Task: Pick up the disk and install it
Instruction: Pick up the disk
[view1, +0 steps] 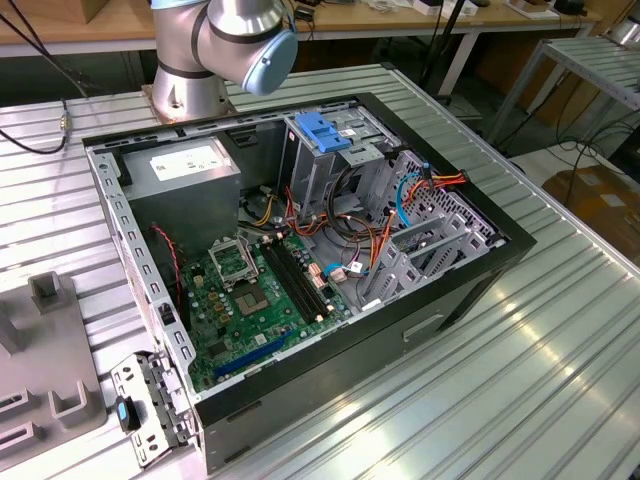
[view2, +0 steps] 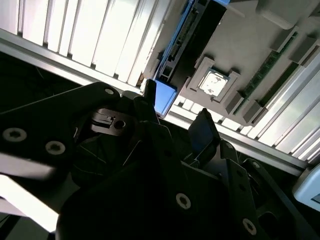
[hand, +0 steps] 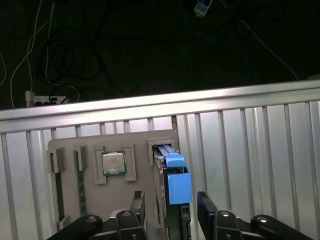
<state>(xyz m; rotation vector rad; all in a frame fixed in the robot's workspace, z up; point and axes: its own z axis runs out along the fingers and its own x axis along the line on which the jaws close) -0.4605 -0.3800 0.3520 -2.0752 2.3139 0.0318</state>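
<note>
I am reading the gripper (hand: 172, 209) as hanging half open, its fingers (hand: 206, 207) straddling the disk (hand: 173, 184), the disk standing on edge in a slot along the grey holder's (hand: 134, 184) edge

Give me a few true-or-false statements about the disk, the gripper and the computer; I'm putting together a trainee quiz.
1. The disk stands on edge in a slot of the grey holder tray. True.
2. The gripper is shut on the disk. False: in the first wrist view it is open, with one finger on each side of the disk and a gap showing.
3. A processor chip lies in a recess of the same tray, beside the disk. True.
4. The computer case has its side panel on. False: in the exterior view it lies open, with the motherboard showing.
5. The disk's bracket is red. False: it is bright blue.
</note>
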